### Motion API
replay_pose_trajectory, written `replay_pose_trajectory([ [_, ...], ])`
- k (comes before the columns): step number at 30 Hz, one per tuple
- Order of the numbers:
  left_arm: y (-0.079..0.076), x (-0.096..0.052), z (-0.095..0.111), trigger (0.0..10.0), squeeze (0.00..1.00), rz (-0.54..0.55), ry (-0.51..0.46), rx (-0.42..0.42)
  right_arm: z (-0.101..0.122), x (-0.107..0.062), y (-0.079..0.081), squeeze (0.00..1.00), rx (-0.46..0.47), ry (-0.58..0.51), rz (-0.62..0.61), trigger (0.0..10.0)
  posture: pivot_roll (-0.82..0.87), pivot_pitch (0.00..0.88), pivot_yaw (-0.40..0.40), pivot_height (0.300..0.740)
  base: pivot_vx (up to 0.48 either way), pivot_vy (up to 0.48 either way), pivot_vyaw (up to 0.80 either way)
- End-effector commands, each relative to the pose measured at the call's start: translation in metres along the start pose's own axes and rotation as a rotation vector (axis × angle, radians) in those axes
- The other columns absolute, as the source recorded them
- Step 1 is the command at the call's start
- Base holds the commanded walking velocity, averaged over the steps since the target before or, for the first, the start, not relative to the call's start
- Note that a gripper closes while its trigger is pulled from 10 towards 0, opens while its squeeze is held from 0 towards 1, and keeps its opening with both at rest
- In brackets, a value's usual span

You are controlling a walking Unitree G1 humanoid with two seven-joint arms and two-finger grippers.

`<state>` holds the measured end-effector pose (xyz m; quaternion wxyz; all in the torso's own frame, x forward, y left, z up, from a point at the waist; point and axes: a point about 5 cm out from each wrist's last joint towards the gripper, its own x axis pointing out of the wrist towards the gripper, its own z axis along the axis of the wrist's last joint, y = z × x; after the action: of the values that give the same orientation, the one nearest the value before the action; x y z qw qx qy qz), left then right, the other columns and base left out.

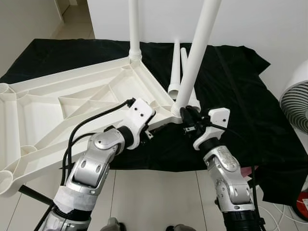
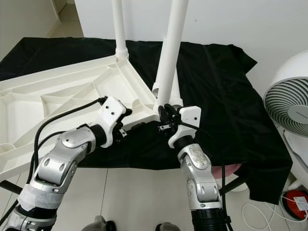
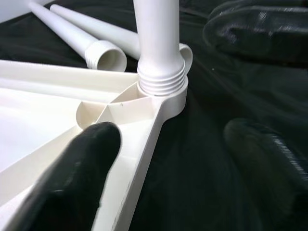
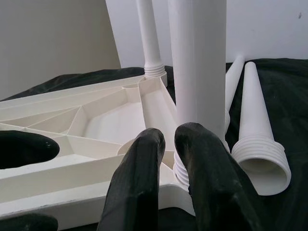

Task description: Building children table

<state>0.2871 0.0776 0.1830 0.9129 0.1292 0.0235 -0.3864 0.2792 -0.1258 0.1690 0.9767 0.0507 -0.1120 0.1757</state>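
Observation:
A white plastic table top lies upside down on a black cloth. Two white legs stand upright in its corner sockets, the near leg and the far leg. Two loose legs lie on the cloth behind them. My right gripper is at the near leg's threaded base. Its fingers are shut together beside the leg, with nothing between them. My left gripper stands open over the table top's rim, just left of that socket. One finger is over the rim, the other over the cloth.
A white fan stands at the right, with a red object and a white cable on the tiled floor below it. A white wall rises behind the cloth. The cloth's edge hangs near my feet.

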Motion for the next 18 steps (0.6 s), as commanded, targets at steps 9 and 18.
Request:
replay_pose_trajectory([
  [9,0.0147,-0.0001,-0.0029,10.0,0.0,0.176,0.027,0.036,0.0003,0.0005,0.0026,0.0,-0.017,0.005,0.025,10.0,-0.09,0.083,0.019,0.74,0.0,0.0,0.0],
  [18,0.0196,-0.0004,-0.0121,10.0,0.0,0.2,0.096,0.043,0.0017,0.0015,0.005,0.0,-0.012,-0.003,0.031,10.0,-0.07,0.084,0.025,0.74,0.0,0.0,0.0],
])
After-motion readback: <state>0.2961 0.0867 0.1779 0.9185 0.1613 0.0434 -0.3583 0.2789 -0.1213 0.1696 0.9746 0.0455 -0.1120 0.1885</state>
